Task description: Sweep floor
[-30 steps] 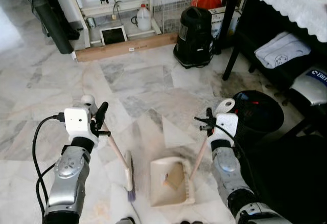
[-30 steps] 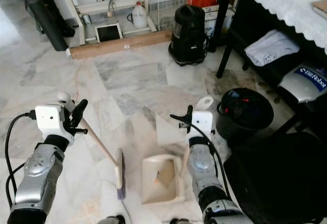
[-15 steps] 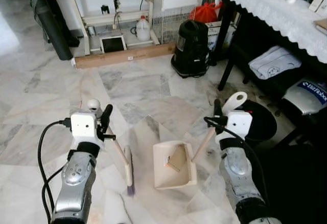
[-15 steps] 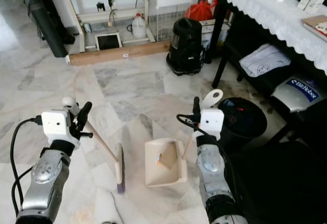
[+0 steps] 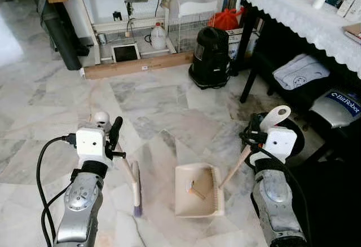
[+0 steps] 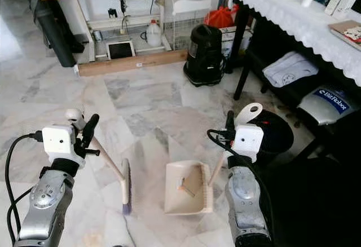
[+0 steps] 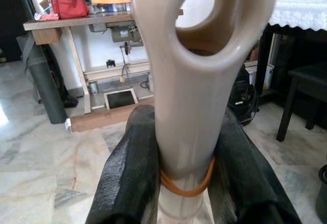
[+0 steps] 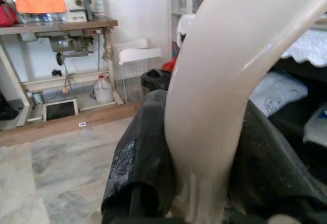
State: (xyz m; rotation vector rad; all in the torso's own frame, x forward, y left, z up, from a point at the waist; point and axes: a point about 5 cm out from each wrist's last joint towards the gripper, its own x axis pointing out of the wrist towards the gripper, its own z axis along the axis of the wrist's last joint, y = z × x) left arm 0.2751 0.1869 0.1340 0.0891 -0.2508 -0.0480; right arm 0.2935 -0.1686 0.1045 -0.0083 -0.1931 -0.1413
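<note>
My left gripper [image 5: 113, 137] is shut on the beige handle of a hand brush [image 5: 136, 193], whose bristle head hangs near the marble floor. In the left wrist view the handle [image 7: 196, 81] sits squeezed between both black fingers [image 7: 130, 183]. My right gripper [image 5: 252, 138] is shut on the sloping handle of a cream dustpan [image 5: 198, 193]. The pan holds a brown scrap and a small stick of debris [image 5: 197, 187]. The right wrist view shows that handle [image 8: 219, 106] clamped between the fingers [image 8: 140, 157]. Brush and dustpan are a short gap apart.
A round black bin [image 6: 278, 140] stands just behind my right gripper. At the right a dark table with a white lace cloth [image 5: 299, 16] covers a folded white cloth and a grey bag [image 5: 341, 103]. A black canister [image 5: 213, 49] and a wooden plank [image 5: 138, 65] lie further back.
The camera has tilted up, showing more of the room. My right gripper has carried the dustpan to the right, closer to the black bin. The left gripper still holds the brush at its side.
</note>
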